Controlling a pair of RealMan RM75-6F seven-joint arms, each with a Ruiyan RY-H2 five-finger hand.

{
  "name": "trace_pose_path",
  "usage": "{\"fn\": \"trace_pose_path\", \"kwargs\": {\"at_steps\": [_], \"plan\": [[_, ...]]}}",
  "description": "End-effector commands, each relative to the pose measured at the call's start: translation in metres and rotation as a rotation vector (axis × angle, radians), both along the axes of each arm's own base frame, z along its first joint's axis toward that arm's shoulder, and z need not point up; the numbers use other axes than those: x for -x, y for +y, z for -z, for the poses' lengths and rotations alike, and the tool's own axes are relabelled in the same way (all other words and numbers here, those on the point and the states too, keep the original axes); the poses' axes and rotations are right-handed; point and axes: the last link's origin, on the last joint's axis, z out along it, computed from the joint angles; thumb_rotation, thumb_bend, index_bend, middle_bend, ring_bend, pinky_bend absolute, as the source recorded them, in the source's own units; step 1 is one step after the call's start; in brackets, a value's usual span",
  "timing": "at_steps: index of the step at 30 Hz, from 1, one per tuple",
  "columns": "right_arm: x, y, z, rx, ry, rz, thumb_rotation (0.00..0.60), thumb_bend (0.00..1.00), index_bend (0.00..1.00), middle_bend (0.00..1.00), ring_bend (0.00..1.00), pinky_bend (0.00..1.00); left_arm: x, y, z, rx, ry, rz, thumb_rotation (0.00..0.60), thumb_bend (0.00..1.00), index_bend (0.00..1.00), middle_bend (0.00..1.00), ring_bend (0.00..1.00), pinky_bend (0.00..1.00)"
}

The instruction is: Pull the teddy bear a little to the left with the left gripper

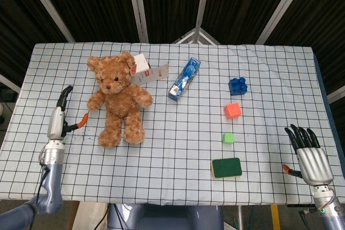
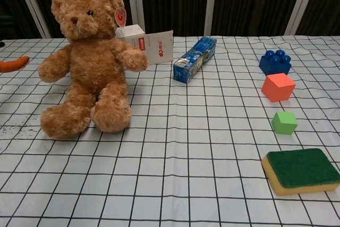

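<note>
The brown teddy bear sits upright on the checked tablecloth at the left, also seen large in the chest view, with a red tag at its ear. My left hand is to the bear's left, apart from its arm, fingers spread and holding nothing; in the chest view only its orange thumb tip shows at the left edge. My right hand hovers open near the table's front right corner, far from the bear.
Behind the bear lies a white card box. A blue packet lies at mid-table. To the right are a blue brick, an orange cube, a small green cube and a green sponge.
</note>
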Motion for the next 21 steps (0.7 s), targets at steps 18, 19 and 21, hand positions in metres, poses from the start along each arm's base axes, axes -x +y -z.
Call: {"fn": "trace_pose_path", "kwargs": {"at_steps": [18,19,21], "plan": [[-0.001,0.002,-0.01,0.103,0.032,-0.021,0.6,0.1,0.0,0.0,0.0,0.0,0.051,-0.104,-0.098,-0.116,0.605,-0.302,0.6,0.46,0.2,0.05,0.0,0.0],[-0.001,0.002,-0.011,0.111,0.034,-0.025,0.6,0.1,0.0,0.0,0.0,0.0,0.052,-0.104,-0.098,-0.103,0.603,-0.311,0.6,0.46,0.2,0.05,0.0,0.0],[-0.001,0.001,-0.012,0.123,0.038,-0.034,0.6,0.1,0.0,0.0,0.0,0.0,0.052,-0.103,-0.098,-0.088,0.594,-0.316,0.6,0.46,0.2,0.05,0.0,0.0]]}}
